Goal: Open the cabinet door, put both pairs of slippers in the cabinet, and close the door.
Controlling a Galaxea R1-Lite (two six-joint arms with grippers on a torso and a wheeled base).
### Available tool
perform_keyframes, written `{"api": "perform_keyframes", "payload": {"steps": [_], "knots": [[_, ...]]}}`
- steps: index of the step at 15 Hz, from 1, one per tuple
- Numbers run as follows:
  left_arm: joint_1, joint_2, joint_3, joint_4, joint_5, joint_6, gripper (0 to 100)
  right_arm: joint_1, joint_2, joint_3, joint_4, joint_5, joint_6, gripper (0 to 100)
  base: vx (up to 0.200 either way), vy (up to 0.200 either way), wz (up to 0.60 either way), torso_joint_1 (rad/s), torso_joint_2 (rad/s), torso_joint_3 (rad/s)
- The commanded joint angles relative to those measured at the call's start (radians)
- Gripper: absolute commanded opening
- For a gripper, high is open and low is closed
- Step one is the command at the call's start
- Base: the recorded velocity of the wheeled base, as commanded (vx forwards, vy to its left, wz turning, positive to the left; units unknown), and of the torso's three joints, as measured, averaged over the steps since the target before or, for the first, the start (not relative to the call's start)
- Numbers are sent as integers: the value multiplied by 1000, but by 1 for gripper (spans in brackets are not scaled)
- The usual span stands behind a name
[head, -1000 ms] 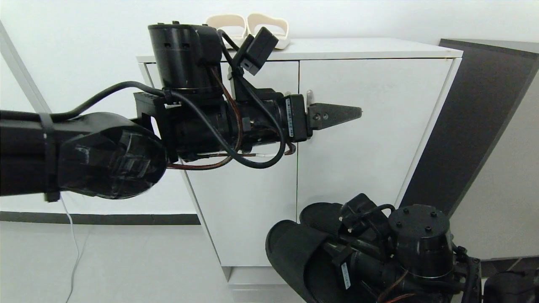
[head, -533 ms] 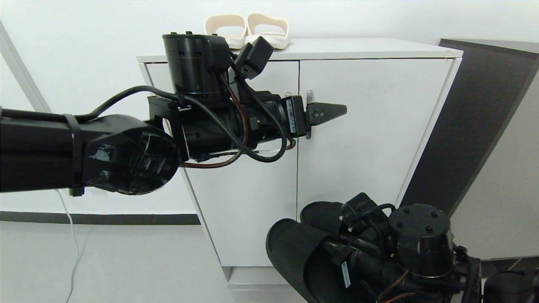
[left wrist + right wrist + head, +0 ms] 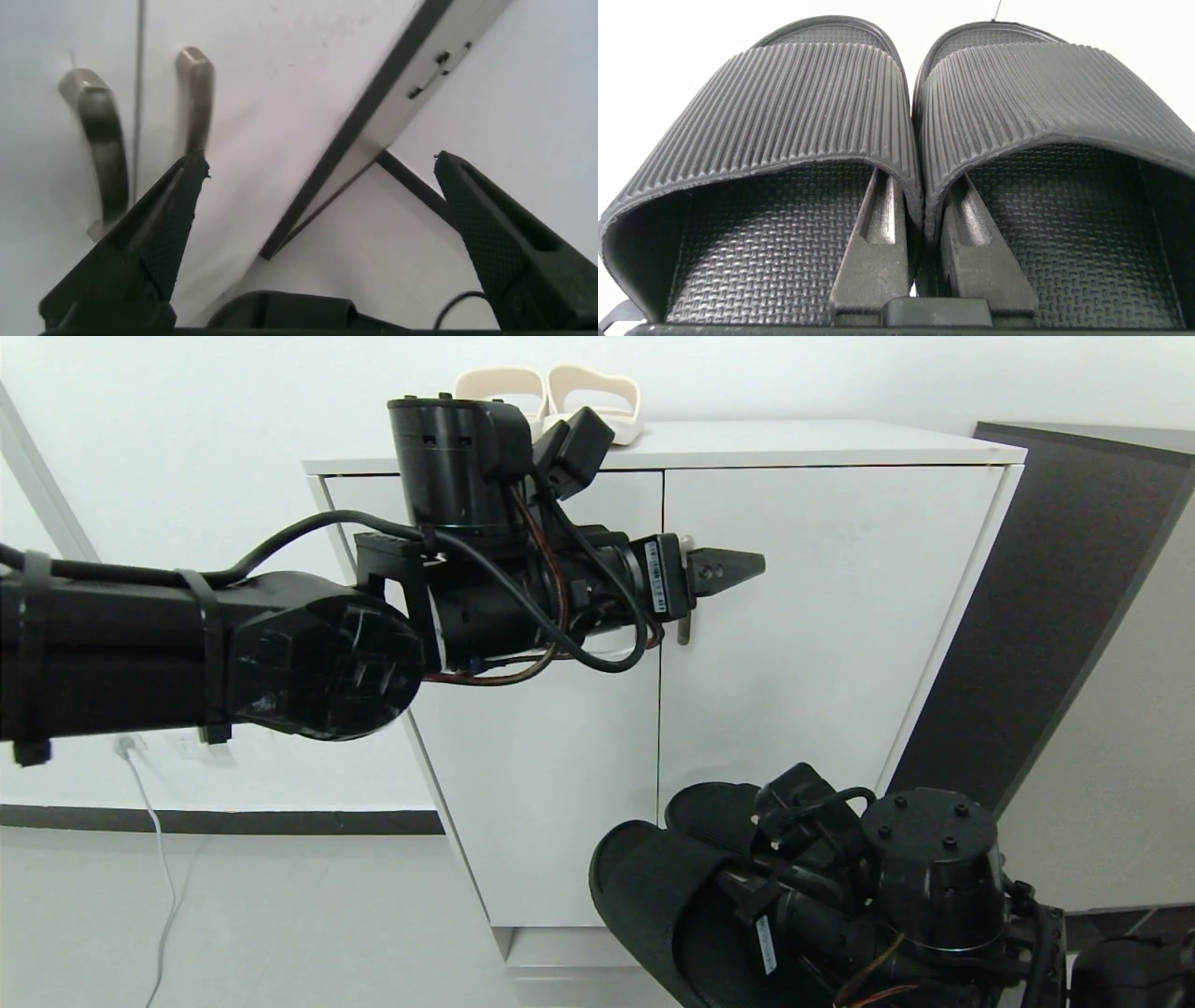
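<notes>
The white cabinet (image 3: 822, 644) has both doors shut, with two metal handles (image 3: 98, 159) (image 3: 194, 98) at the middle seam. My left gripper (image 3: 728, 569) hovers in front of the handles (image 3: 686, 627), open wide, with one fingertip (image 3: 192, 173) close to the right door's handle. A cream pair of slippers (image 3: 551, 394) rests on the cabinet's top. Low in front of the right door, my right gripper (image 3: 920, 247) is shut on the black pair of slippers (image 3: 667, 896), one finger inside each slipper, pinching their touching side walls (image 3: 918, 140).
A dark grey panel (image 3: 1055, 616) leans beside the cabinet's right side. A white cable (image 3: 159, 868) hangs down the wall to the floor at the left. Pale floor (image 3: 280, 924) lies in front of the cabinet.
My left gripper has drawn back left, level with the tops of the door handles. The right arm with the black slippers has stayed put.
</notes>
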Motion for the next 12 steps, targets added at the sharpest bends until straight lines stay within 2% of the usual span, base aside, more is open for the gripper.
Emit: {"api": "perform_keyframes", "payload": {"steps": [1,4,8,12], "knots": [[1,38,-48,23,30,16,100,0,1,1,0,0,0,0,0,0,0,0,0,0],[1,78,-97,52,64,30,100,0,1,1,0,0,0,0,0,0,0,0,0,0],[14,102,-135,81,60,30,100,0,1,2,1,0,0,0,0,0,0,0,0,0],[14,153,-252,175,54,29,100,0,19,2,0,-1,-1,0,0,0,0,0,0,0]]}}
